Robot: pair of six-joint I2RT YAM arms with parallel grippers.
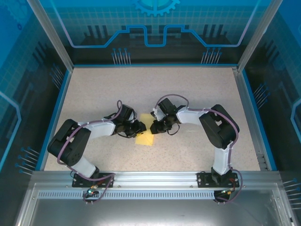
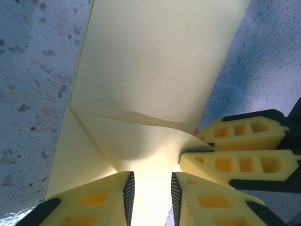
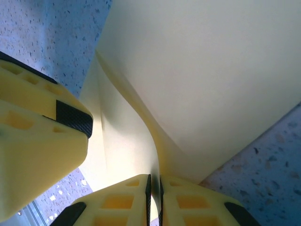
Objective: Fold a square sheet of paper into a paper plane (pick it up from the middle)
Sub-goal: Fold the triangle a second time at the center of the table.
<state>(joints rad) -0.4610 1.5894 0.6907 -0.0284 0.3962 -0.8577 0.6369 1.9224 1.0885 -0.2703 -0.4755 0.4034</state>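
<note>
From above, we are looking at the left arm [image 1: 101, 128] and the right arm [image 1: 197, 115] reaching toward each other over the middle of the speckled surface [image 1: 188, 89]. The square sheet of paper [image 1: 145, 139] is lying between their tips, reaching out to both the far and the near side, so neither arm is sitting nearer than the other. In the left wrist view the square sheet of paper [image 2: 155, 70] is running straight away from the left jaws, its long axis in line with them, with one layer folded over and a flap curling up. The left jaws are standing partly open, their dark pads [image 2: 128, 193] either side of the paper's near end with a clear gap, so they are straddling it rather than gripping it. At the right of that view the right arm's fingers [image 2: 235, 162] are pressing together on the curled edge. In the right wrist view the right jaws are showing nearly shut, with only a thin slit between the fingers [image 3: 117, 202]. A raised fold of the paper is running down into that slit, so we are judging them to be pinching it. A finger of the left jaws [image 3: 37, 141] is sitting just beside that fold. We are judging that the coming fold is depending on the right jaws holding this flap while the left jaws close on the near end.
</note>
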